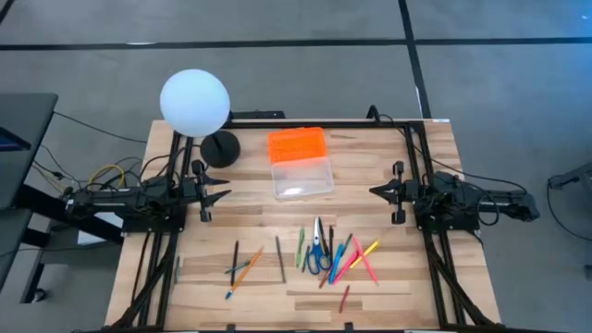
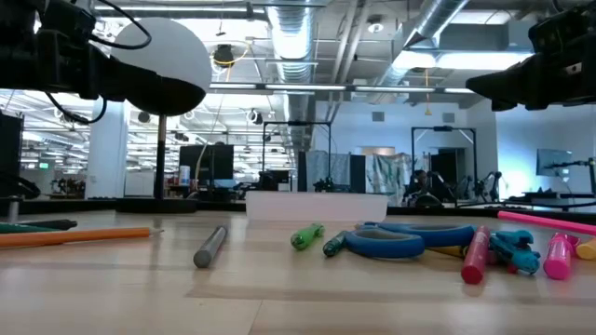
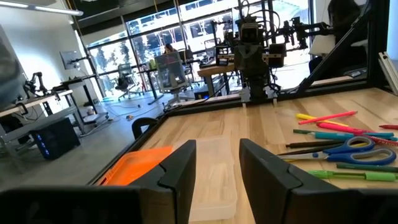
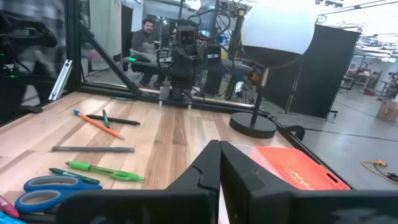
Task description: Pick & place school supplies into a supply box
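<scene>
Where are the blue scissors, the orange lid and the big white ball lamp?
blue scissors (image 1: pixel 317 256): high view, on the blue handles.
orange lid (image 1: pixel 296 145): high view, middle of the ribbed top.
white ball lamp (image 1: pixel 194 101): high view, centre of the round globe.

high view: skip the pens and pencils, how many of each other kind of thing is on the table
scissors: 1
clear supply box: 1
orange lid: 1
white globe lamp: 1
total: 4
</scene>
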You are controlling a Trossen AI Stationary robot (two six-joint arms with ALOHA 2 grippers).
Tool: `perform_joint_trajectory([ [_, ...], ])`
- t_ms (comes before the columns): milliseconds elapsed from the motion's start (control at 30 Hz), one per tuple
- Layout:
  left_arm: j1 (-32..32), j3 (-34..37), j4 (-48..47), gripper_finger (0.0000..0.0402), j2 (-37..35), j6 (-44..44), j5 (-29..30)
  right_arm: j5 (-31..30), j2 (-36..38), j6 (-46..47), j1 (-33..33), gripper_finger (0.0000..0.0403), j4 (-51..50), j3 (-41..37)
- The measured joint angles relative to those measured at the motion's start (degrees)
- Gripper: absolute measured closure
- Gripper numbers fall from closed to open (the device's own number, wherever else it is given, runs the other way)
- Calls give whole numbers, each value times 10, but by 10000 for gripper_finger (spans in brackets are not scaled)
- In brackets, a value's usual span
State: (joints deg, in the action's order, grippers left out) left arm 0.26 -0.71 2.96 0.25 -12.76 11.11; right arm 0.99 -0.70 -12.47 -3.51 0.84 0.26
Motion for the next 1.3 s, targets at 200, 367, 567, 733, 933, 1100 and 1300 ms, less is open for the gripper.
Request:
perform_joint_trajectory([
  [200,0,0,0,283,0,2,0,0,0,0,0,403,0,0],
  [367,0,0,0,283,0,-1,0,0,0,0,0,403,0,0],
  [567,0,0,0,283,0,-2,0,0,0,0,0,403,0,0],
  [733,0,0,0,283,0,0,0,0,0,0,0,403,0,0],
  [933,0,0,0,283,0,2,0,0,0,0,0,403,0,0],
  [1100,0,0,0,283,0,-1,0,0,0,0,0,403,0,0],
  [1300,0,0,0,283,0,-9,0,0,0,0,0,403,0,0],
])
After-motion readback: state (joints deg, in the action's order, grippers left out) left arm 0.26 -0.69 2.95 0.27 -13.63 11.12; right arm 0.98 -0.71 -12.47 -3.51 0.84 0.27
